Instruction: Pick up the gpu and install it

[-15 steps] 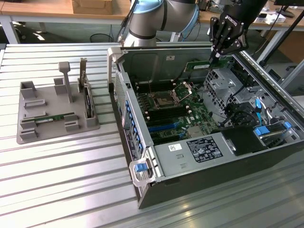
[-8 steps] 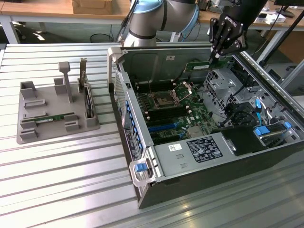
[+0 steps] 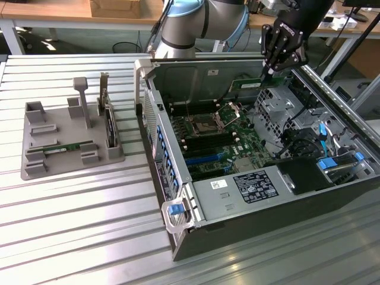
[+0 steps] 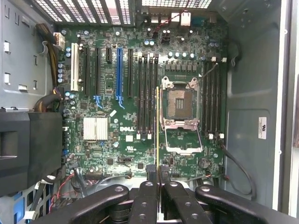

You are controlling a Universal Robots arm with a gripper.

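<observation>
The gpu [image 3: 246, 84] is a long thin green board stick, and it hangs level over the far part of the open computer case [image 3: 178, 178]. My gripper [image 3: 268, 75] is shut on it near its middle at the exterior view's right. In the wrist view the gpu [image 4: 157, 135] shows edge-on as a thin yellow-green line. It runs out from my gripper [image 4: 157, 173] along the black memory slots [image 4: 147, 88], beside the open processor socket [image 4: 180, 103]. The stick is above the motherboard [image 4: 107, 154], apart from it.
A grey holder [image 3: 35, 163] stands on the slatted table at the exterior view's left. It carries another green stick [image 3: 62, 147] and a dark upright card [image 3: 110, 127]. Inside the case are a black drive cage [image 4: 28, 149], cables [image 4: 238, 163] and blue latches [image 3: 326, 163].
</observation>
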